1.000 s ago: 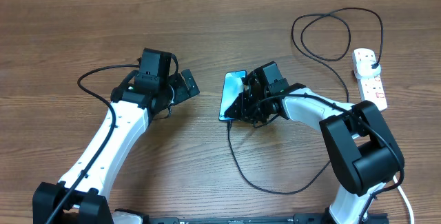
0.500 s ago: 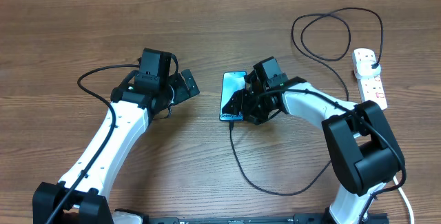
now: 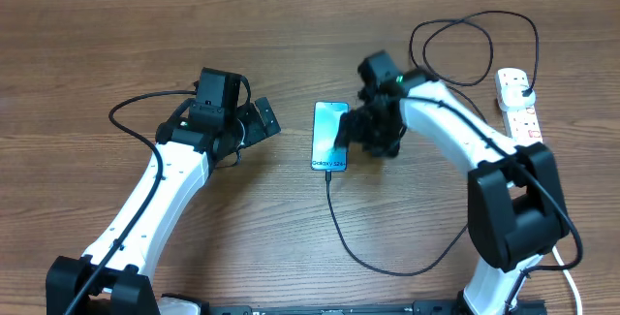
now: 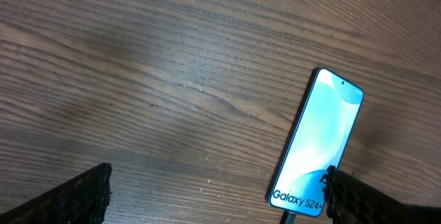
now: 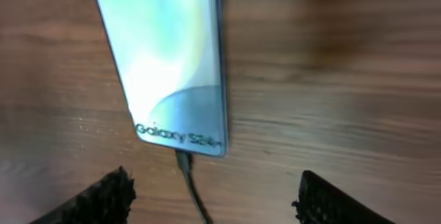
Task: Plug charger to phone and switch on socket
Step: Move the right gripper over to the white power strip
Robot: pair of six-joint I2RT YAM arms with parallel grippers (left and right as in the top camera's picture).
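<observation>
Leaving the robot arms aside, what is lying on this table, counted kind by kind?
Phone: 1
Charger cable: 1
Power strip: 1
Total: 3

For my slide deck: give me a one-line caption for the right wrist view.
Open right end effector above the phone, charger plugged into its bottom edge.

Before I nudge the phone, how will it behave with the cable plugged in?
The phone lies flat on the smooth table, so it would probably slide, not tip. The cable loops loosely, so it looks floppy and should trail, not resist. A sideways push may strain the plugged connector.
</observation>
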